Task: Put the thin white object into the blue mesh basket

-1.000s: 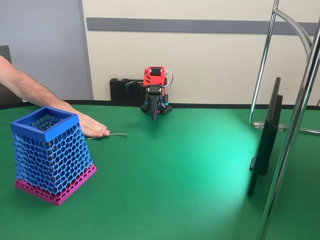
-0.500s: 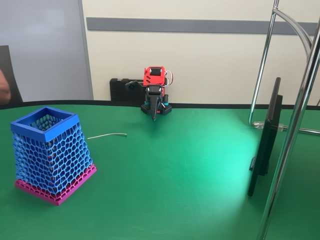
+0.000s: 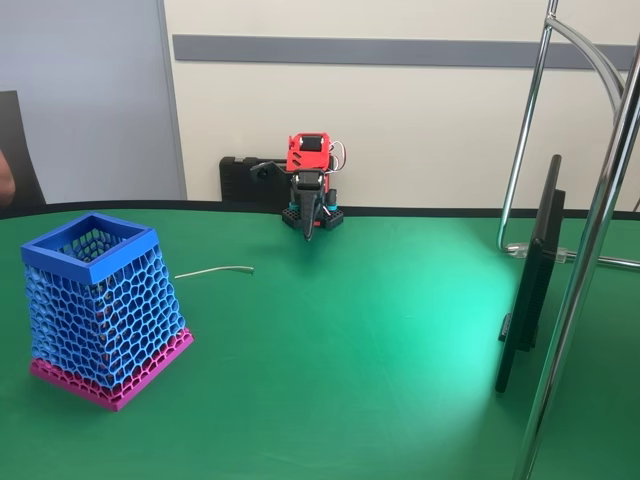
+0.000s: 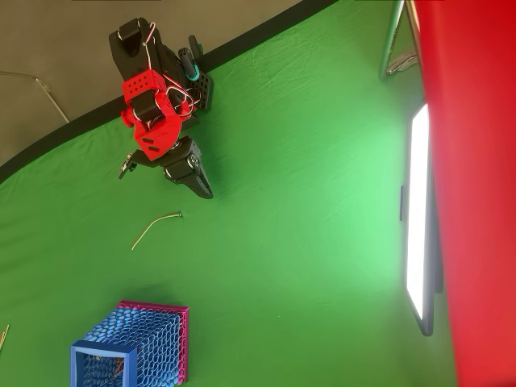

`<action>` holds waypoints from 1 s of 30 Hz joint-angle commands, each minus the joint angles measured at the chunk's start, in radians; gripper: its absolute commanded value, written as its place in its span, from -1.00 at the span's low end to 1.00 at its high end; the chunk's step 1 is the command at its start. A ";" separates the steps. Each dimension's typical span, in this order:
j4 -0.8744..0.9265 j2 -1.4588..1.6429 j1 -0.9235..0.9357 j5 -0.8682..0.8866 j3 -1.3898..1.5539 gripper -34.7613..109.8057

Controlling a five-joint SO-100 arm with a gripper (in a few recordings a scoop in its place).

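Note:
The thin white object lies flat on the green table, a slightly curved strand, also seen from above. The blue mesh basket with a pink base stands at the front left, a short way from the strand; in the overhead view the basket is at the bottom left. My red and black arm is folded at the table's far edge, its gripper pointing down, shut and holding nothing. From above the gripper sits a little up and right of the strand.
A monitor stands edge-on at the right, with chrome stand tubes around it. A person's hand shows at the far left edge. Green table stretches between basket and monitor.
The person's arm that rested on the table beside the strand a second ago has pulled away to the left edge. The strand and my arm have not moved.

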 commanded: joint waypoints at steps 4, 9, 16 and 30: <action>-0.003 0.008 -0.002 0.002 -0.038 -0.51; 0.086 0.008 -0.002 0.003 -0.123 -0.51; 0.293 0.006 -0.017 0.009 -0.314 -0.51; 0.529 -0.255 0.067 -0.025 -0.692 -0.51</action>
